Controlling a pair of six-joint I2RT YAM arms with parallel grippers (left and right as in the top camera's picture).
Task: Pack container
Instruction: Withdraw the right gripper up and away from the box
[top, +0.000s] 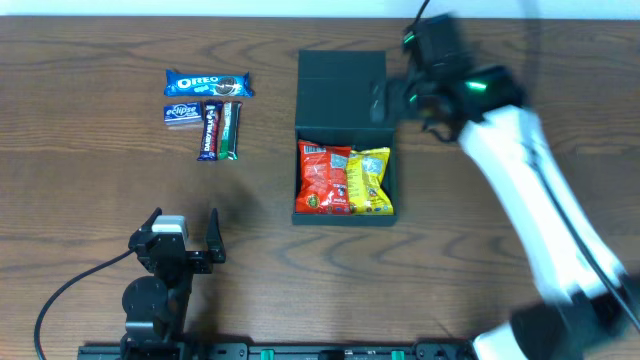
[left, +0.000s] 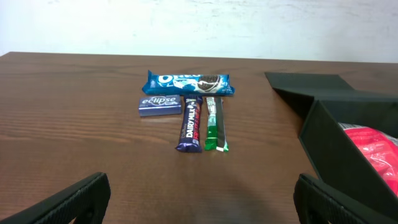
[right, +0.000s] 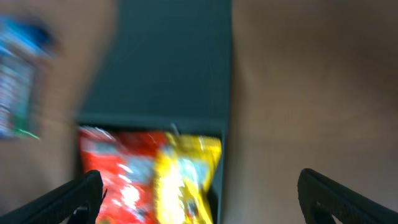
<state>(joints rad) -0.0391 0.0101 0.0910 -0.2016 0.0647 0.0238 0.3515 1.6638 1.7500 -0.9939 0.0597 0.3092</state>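
The container (top: 346, 217) sits at mid-table (top: 100, 180), its long axis running 12 to 6 o'clock. Its flap lid (top: 340, 85) is laid back flat toward 12 and nearly reaches the table's far edge, while the open compartment faces 6. Bare wood lies open at the container's 6 and 3 o'clock and across the gap to its 9. At its 10 o'clock, well apart from it, four snacks are clustered: an Oreo pack (top: 208, 84), an Eclipse pack (top: 182, 113), a Dairy Milk bar (top: 210, 130) and a green bar (top: 230, 130). The left gripper (top: 185, 224) hovers at 7 o'clock with fingers spread wide and nothing between them. The right gripper (right: 199, 180) is blurred from overhead, near the lid's 3 o'clock edge. Its wrist view shows the fingers far apart and empty above the compartment. That view and the overhead one show a red packet (top: 325, 178) and a yellow packet (top: 370, 180) lying side by side inside. The left wrist view catches only a sliver of red behind the container's wall (left: 348, 168), but it makes the snack labels readable.
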